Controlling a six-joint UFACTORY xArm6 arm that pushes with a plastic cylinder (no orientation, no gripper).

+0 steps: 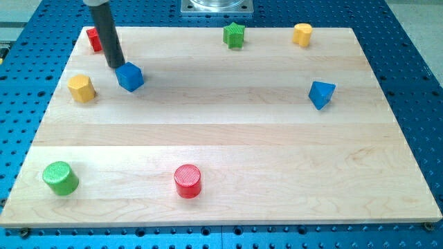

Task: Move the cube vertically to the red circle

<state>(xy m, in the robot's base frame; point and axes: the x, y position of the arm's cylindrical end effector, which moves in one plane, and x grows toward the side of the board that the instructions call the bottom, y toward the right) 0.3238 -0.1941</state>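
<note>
The small blue cube (129,76) sits near the top left of the pale wooden surface (277,159), far from the red cylinder with the round top (187,180) low in the view's middle, so the push should run down the view and slightly rightward, through the cube's centre to stop it twisting aside. The dark rod slants down from the top, its tip (116,66) just beside the cube's upper-left side; no claw exists to open or close.

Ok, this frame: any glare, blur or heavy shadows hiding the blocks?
Camera view: even, soft light; faint sheen on the wooden board, no blown-out glare. Blocks cast short shadows only. Blue cube and red cylinder are sharp. My tip sits just left of the cube.
</note>
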